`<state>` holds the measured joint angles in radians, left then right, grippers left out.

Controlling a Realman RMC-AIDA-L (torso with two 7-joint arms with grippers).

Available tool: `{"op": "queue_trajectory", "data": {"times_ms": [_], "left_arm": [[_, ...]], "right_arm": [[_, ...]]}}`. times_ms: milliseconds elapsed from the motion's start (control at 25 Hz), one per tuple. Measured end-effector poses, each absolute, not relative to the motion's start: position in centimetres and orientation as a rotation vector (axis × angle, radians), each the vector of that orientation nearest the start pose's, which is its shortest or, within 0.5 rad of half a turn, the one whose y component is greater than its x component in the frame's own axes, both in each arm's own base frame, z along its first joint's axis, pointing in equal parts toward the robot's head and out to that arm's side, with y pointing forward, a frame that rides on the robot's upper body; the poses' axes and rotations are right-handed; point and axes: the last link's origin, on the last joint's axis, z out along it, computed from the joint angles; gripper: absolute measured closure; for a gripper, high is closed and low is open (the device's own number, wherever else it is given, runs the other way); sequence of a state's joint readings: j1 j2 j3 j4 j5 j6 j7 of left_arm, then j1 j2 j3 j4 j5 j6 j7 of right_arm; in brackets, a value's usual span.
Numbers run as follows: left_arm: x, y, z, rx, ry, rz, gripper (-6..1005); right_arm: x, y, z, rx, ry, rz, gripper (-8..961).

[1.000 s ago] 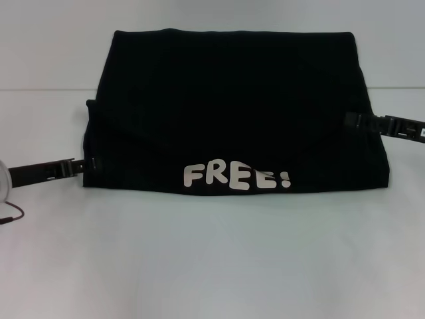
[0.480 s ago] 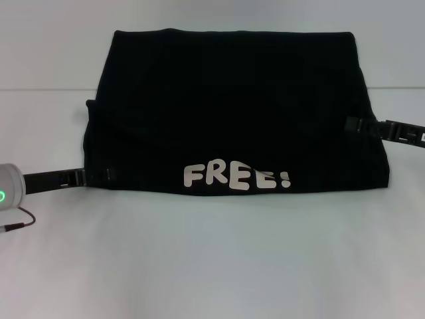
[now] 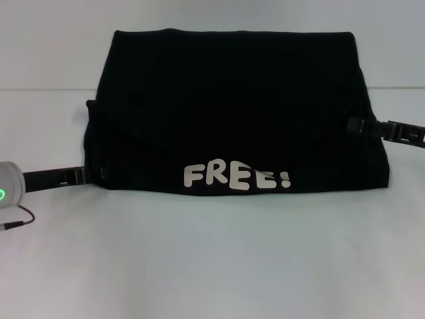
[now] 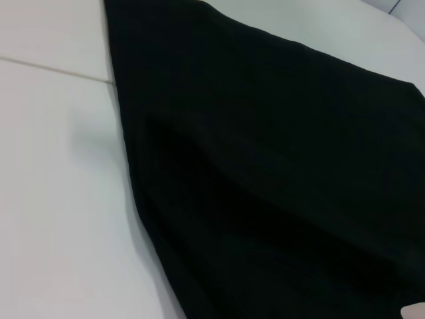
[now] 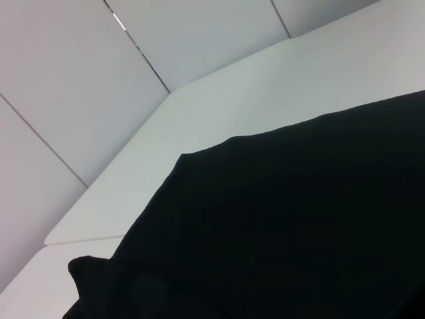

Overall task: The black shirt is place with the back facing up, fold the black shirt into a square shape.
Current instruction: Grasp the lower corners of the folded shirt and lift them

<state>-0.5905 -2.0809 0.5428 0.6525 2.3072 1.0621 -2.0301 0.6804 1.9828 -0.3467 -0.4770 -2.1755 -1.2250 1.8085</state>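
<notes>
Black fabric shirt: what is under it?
The folded black fabric shirt with white "FREE!" lettering lies on the white table. The left end effector and right end effector meet its side edges; their tips are hidden.

One black shirt (image 3: 232, 106) lies on one white counter (image 3: 212, 259) — a single garment, folded over itself, not several. Its near edge carries one white printed word (image 3: 236, 177), made of four letters and one exclamation mark. Two grippers are in view, one at each side edge of the fabric: the left gripper (image 3: 85, 174) and the right gripper (image 3: 353, 125). One thin cable (image 3: 16, 221) trails near the left arm — and one green light (image 3: 2, 195) glows on that arm's grey housing.
</notes>
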Motion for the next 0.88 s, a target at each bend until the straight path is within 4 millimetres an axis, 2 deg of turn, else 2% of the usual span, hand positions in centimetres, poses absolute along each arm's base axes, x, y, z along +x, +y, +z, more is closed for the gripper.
{"op": "queue_trajectory", "data": {"times_ms": [240,320,560,880], "left_arm": [[-32.7,38.0,1.8,-2.073,-1.415,-0.383,495],[-32.7,37.9,1.7,-2.077,-1.413,-0.373,740],[-32.6,37.9,1.8,-2.088,-1.410,-0.366,965],[-31.9,37.7,2.9,-2.141,-1.402,-0.391,1000]], "right_arm": [[30.0,39.6,4.1,-2.179,1.297,0.691,339],[30.3,39.5,4.2,-2.185,1.301,0.675,339],[31.3,38.9,4.6,-2.208,1.312,0.586,340],[33.4,37.9,5.4,-2.263,1.285,0.362,351]]}}
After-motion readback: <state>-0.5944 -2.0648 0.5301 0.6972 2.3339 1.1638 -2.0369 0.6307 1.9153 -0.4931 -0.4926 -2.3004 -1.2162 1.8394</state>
